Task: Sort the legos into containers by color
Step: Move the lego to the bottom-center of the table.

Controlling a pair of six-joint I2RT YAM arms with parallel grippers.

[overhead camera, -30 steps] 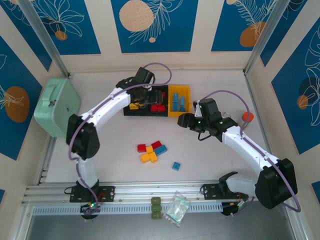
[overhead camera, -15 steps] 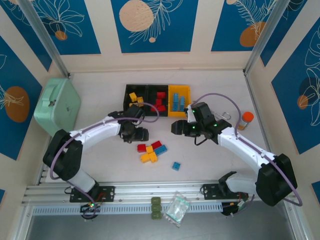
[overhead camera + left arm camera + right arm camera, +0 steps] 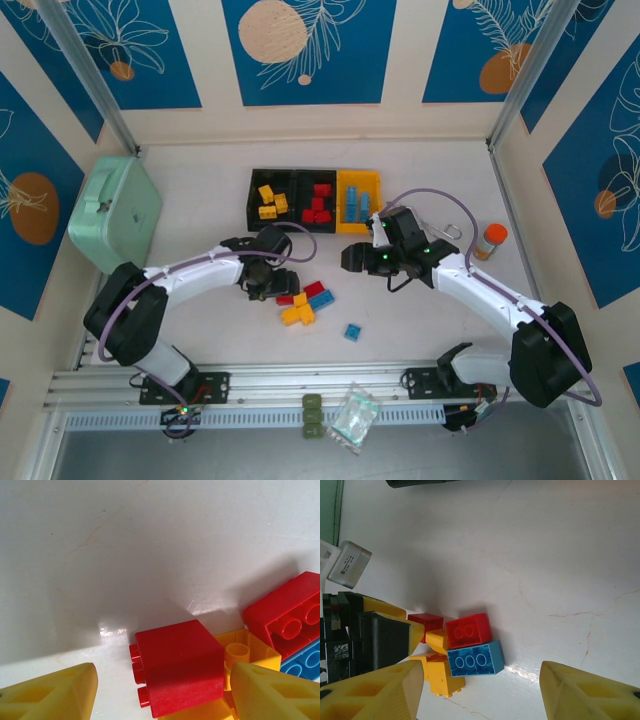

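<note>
While both arms are reaching in over the white table (image 3: pixel 200 170), a mint-green case (image 3: pixel 113 212) is sitting at the far left edge of the overhead view. To its right, the left gripper (image 3: pixel 272 285) is hanging low over the left end of a cluster of legos (image 3: pixel 303 300) near the centre of the frame, its jaws standing open.

In the left wrist view its yellow fingers (image 3: pixel 55 692) are showing at the two bottom corners, spread to either side of a red brick (image 3: pixel 180 665) lying on its side with its studs pointing left. The left finger is standing clear of that brick, and the right finger is sitting just beside its right edge. A yellow brick (image 3: pixel 245 652) is touching the red one, and a second red brick (image 3: pixel 290 612) is lying at the right edge.

Above the cluster, in the upper middle of the overhead view, the containers (image 3: pixel 300 173) are sitting in a row. The left black bin is holding yellow bricks, the middle black bin red ones, and the yellow-orange bin (image 3: pixel 360 175) on the right blue ones. Below and right of the cluster, a lone blue brick (image 3: pixel 352 331) is lying apart.

Right of centre, the right gripper (image 3: pixel 352 257) is hovering just below the yellow-orange bin, its jaws spread wide with nothing between them. In the right wrist view the cluster is lying at lower left, with a blue three-stud brick (image 3: pixel 475 661) touching a red one.

An orange-capped bottle (image 3: pixel 491 240) is standing at the right.
</note>
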